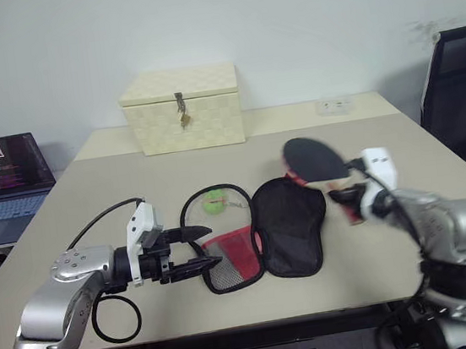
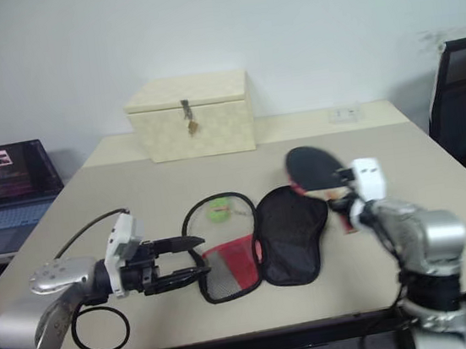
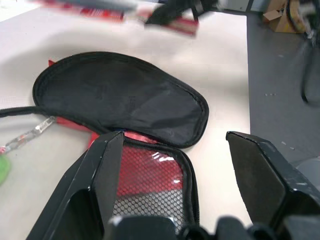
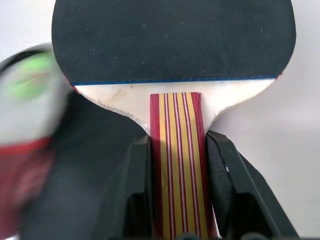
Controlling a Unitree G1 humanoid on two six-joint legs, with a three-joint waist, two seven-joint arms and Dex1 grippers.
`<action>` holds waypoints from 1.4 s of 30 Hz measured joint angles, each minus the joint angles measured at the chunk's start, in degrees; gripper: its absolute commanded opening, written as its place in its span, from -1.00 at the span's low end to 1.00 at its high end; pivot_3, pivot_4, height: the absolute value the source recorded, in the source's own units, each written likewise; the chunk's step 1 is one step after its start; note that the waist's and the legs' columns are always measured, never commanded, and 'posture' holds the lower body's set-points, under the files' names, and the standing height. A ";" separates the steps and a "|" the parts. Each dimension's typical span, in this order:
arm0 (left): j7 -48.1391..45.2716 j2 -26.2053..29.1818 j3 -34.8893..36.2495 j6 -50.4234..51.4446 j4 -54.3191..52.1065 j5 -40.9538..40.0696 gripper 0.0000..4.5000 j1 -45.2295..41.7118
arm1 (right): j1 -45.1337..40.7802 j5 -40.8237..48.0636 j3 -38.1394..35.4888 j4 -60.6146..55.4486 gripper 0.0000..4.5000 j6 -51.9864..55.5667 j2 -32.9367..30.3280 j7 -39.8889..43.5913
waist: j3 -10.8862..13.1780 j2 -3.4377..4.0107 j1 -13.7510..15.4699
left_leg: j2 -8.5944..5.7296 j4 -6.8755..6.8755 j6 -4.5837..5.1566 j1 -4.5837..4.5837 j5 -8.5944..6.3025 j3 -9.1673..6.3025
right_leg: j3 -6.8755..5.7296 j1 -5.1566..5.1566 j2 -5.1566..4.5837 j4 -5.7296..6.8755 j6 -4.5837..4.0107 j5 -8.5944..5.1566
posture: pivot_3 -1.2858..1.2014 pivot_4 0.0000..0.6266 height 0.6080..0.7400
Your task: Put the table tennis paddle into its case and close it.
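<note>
With the right gripper (image 4: pixel 176 150) clamped on the table tennis paddle (image 1: pixel 314 159) handle just beyond the unzipped case (image 1: pixel 257 233) and the left gripper (image 1: pixel 198 248) spread at its edge, insertion and zipping remain.

We see a table (image 1: pixel 66 203) with the case (image 1: pixel 261 231) lying open near its front edge, its two halves spread side by side. Our left hand (image 1: pixel 193 249) reaches in from the left, its fingers apart just at the left half's near edge. Our right hand (image 1: pixel 344 197) is to the right of the case, holding the table tennis paddle (image 1: pixel 312 158) by the handle, the blade raised above the table behind the right half. A woven box (image 1: pixel 182 108) sits at the back, behind the case. A laptop (image 1: pixel 2 181) stands off the table's left side, and a chair (image 1: pixel 460 87) to the right.
</note>
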 measured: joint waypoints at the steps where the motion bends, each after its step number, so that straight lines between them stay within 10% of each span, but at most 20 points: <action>1: 0.02 0.00 0.07 0.08 -0.09 -0.22 0.58 0.24 | 0.03 -0.33 0.02 -0.78 -0.51 1.09 1.82 -1.20 | 0.00 0.00 0.21 | 0.01 0.03 -0.02 -0.12 0.02 -0.05 | -0.05 -0.10 -0.01 0.04 -0.05 0.03 | 0.03 -0.52 1.00; 10: 0.99 0.00 0.10 0.81 -0.83 -0.37 0.58 0.93 | 1.31 -5.83 0.44 -1.38 -0.51 -0.41 12.48 -11.30 | -0.04 -0.07 0.86 | -0.04 0.00 -0.02 -0.19 0.01 -0.01 | -0.07 -0.14 -0.08 -0.05 -0.07 0.06 | 0.03 -0.52 1.00; 39: 1.20 0.11 0.28 0.63 -1.23 -0.29 0.58 2.11 | 5.63 -7.59 5.88 0.77 -0.51 -2.73 13.30 -14.97 | -0.04 -0.07 0.03 | -0.02 -0.01 -0.02 -0.18 0.01 0.00 | -0.08 -0.16 -0.06 -0.04 -0.03 0.03 | 0.03 -0.52 1.00; 42: 1.45 -0.20 0.14 0.58 -1.22 -0.19 0.58 1.90 | 5.62 -7.58 6.10 2.20 -0.09 -4.58 13.28 -14.91 | -0.04 -0.08 0.02 | -0.03 0.00 -0.02 -0.17 0.01 0.00 | -0.08 -0.15 -0.06 -0.04 -0.03 0.02 | 0.03 -0.52 1.00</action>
